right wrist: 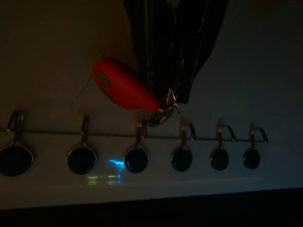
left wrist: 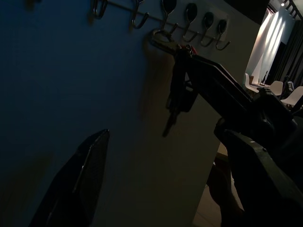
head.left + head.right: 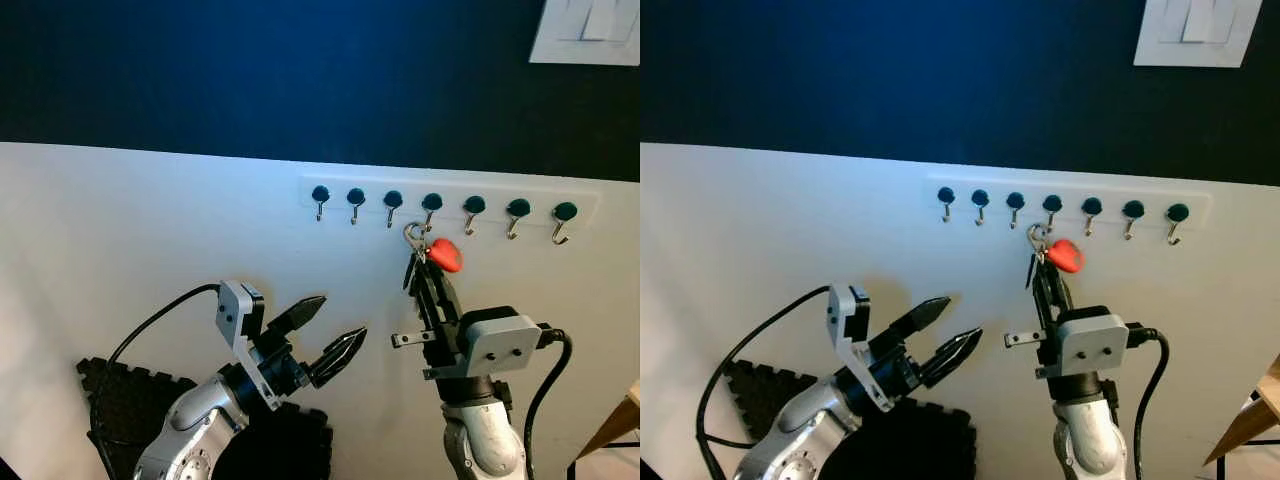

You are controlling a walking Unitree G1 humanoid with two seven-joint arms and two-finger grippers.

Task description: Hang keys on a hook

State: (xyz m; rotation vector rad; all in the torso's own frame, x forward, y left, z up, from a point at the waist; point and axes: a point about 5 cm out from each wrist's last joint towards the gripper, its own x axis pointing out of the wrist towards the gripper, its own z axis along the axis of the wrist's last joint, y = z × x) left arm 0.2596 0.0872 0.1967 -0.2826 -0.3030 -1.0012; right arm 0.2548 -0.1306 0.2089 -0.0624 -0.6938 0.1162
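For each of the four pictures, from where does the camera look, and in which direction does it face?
Left eye view: from the head, forward and down at the hook rail; both arms show, the left gripper open, the right gripper raising the keys with their red tag.
Right eye view: the same scene, slightly shifted.
Left wrist view: along the left fingers, toward the hooks and the right arm.
Right wrist view: along the right fingers, at the rail from close.
Shared: all four show the hooks and the keys.
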